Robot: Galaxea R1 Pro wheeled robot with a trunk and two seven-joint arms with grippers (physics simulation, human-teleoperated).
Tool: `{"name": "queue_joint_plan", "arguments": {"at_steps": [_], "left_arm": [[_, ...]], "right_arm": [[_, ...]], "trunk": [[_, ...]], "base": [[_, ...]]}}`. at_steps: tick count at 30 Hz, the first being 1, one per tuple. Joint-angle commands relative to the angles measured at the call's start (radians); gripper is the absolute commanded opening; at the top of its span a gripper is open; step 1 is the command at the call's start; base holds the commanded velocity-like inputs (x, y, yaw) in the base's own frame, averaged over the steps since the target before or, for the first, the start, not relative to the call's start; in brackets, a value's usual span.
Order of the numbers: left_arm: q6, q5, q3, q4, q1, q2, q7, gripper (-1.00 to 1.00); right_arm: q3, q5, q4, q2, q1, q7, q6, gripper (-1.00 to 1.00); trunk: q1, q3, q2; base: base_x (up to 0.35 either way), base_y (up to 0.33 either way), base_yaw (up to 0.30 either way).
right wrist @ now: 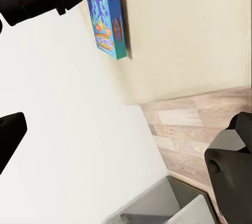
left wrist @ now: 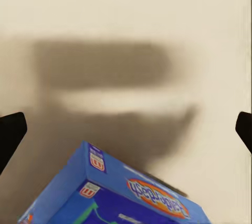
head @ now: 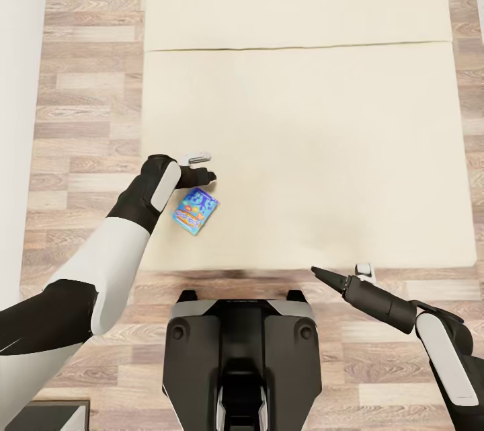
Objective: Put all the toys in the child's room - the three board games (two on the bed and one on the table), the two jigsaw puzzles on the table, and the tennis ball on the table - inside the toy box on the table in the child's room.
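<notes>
one blue board game [head: 195,210] lies near the bed's [head: 302,148] front-left corner. my left gripper [head: 202,167] hovers beside it, jaws spread; i must lower and close. right gripper [head: 339,276] looks open.

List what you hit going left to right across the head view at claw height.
White wall → wood-plank floor → left claw → small blue printed game box → plain beige mattress → right claw.
</notes>
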Motion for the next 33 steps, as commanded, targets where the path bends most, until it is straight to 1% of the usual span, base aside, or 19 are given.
{"name": "queue_joint_plan", "arguments": {"at_steps": [1,10,15,21,28,33], "left_arm": [[0.002,0.031,-0.002,0.009,0.000,0.000,0.011,1.00],[0.002,0.031,-0.002,0.009,0.000,0.001,0.011,1.00],[0.002,0.031,0.000,0.009,0.001,0.001,0.010,1.00],[0.002,0.031,0.001,0.009,0.001,0.001,0.010,1.00],[0.002,0.031,0.001,0.009,0.001,0.001,0.010,1.00],[0.002,0.031,0.001,0.009,0.001,0.001,0.010,1.00]], "right_arm": [[-0.001,0.002,0.000,0.000,0.000,0.003,0.005,1.00],[-0.001,0.001,0.001,0.000,0.000,0.003,0.005,1.00],[-0.001,0.001,0.001,0.000,0.000,0.003,0.005,1.00],[-0.001,0.001,0.001,0.000,0.000,0.003,0.005,1.00],[-0.001,0.001,0.001,0.000,0.000,0.003,0.005,1.00],[-0.001,0.001,0.001,0.000,0.000,0.003,0.005,1.00]], "trunk": [[0.001,-0.001,-0.001],[0.001,-0.001,-0.001],[0.001,-0.001,-0.001],[0.001,-0.001,-0.001],[0.001,-0.001,-0.001],[0.001,-0.001,-0.001]], "base": [[-0.121,-0.128,0.000],[-0.158,-0.129,0.000],[-0.032,-0.020,0.000],[-0.153,-0.002,0.000],[-0.052,0.000,0.000],[-0.210,0.000,0.000]]}}
